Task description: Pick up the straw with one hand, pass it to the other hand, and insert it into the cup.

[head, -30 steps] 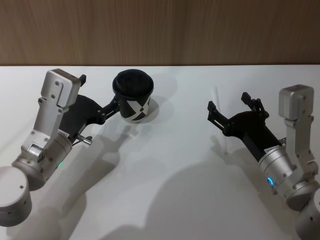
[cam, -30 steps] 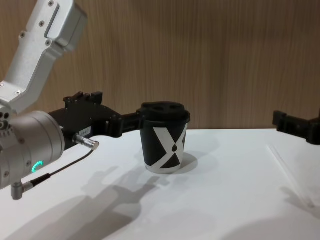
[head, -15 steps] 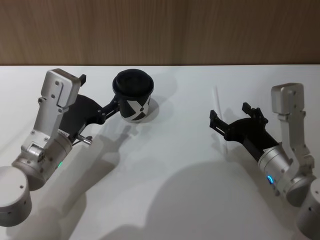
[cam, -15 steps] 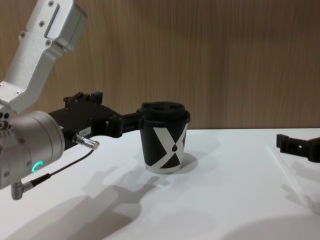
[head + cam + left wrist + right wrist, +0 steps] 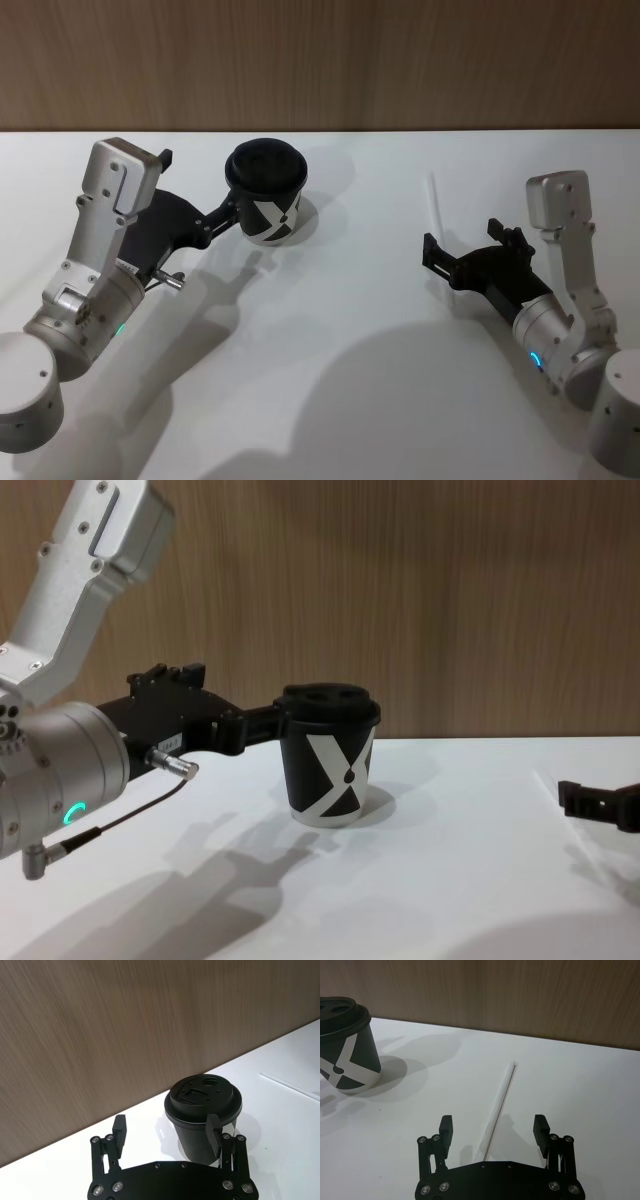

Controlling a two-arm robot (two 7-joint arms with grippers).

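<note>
The black cup [image 5: 265, 192] with its white X and black lid stands upright at the back left of the white table [image 5: 330, 330]. My left gripper [image 5: 200, 188] is open just short of the cup; in the left wrist view one fingertip [image 5: 213, 1133] overlaps the side of the cup [image 5: 202, 1110]. The thin white straw [image 5: 434, 205] lies flat on the table at the right. My right gripper [image 5: 470, 246] is open and low over the straw's near part. In the right wrist view the straw [image 5: 501, 1102] runs between the spread fingers of the right gripper [image 5: 493, 1129].
A wooden wall [image 5: 320, 60] runs along the table's far edge. In the chest view the cup [image 5: 330, 765] stands mid-table, the left gripper [image 5: 228, 702] reaches in from the left, and a right fingertip [image 5: 585, 800] shows low at the right edge.
My right gripper has come down and drawn slightly back, from above the straw to low over it, still open. The left arm and cup have not moved.
</note>
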